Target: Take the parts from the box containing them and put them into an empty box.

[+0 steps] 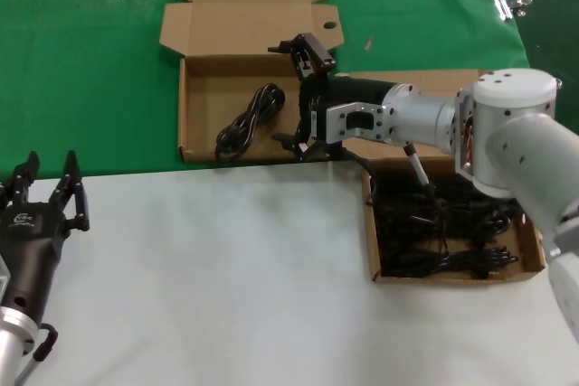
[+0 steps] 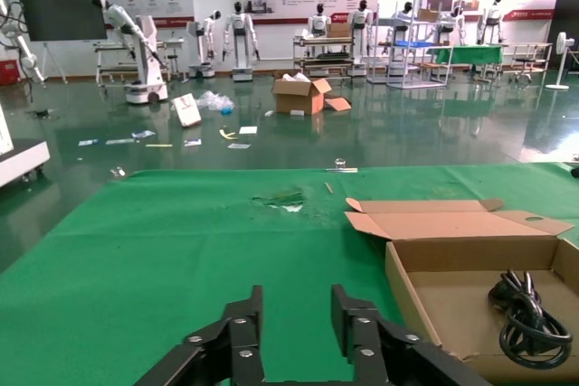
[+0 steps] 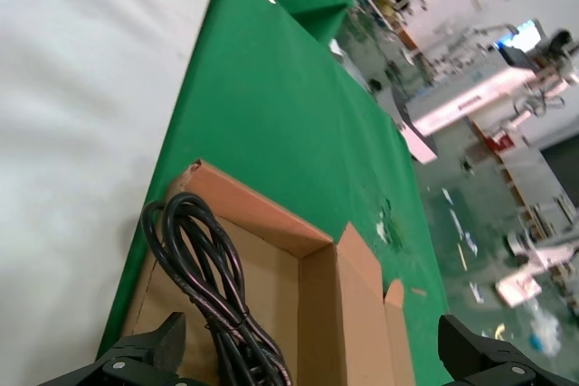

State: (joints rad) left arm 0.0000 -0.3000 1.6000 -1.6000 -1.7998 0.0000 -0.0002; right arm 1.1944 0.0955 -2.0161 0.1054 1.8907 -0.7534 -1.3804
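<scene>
The box containing the parts (image 1: 374,250) lies at the right on the white table, full of several black coiled cables (image 1: 443,232). The other cardboard box (image 1: 204,88) lies on the green cloth with its lid flap open and holds one coiled cable (image 1: 249,121). That cable also shows in the right wrist view (image 3: 213,291) and in the left wrist view (image 2: 529,314). My right gripper (image 1: 297,97) hovers over this box's right part, beside the cable, open wide and empty; it also shows in the right wrist view (image 3: 312,345). My left gripper (image 1: 47,189) rests open at the near left.
The white table surface (image 1: 226,268) spans the front, and the green cloth (image 1: 81,70) covers the back. The back box's lid flap (image 1: 249,20) stands open on the far side. My right arm (image 1: 507,133) reaches across above the full box. The back box also shows in the left wrist view (image 2: 452,259).
</scene>
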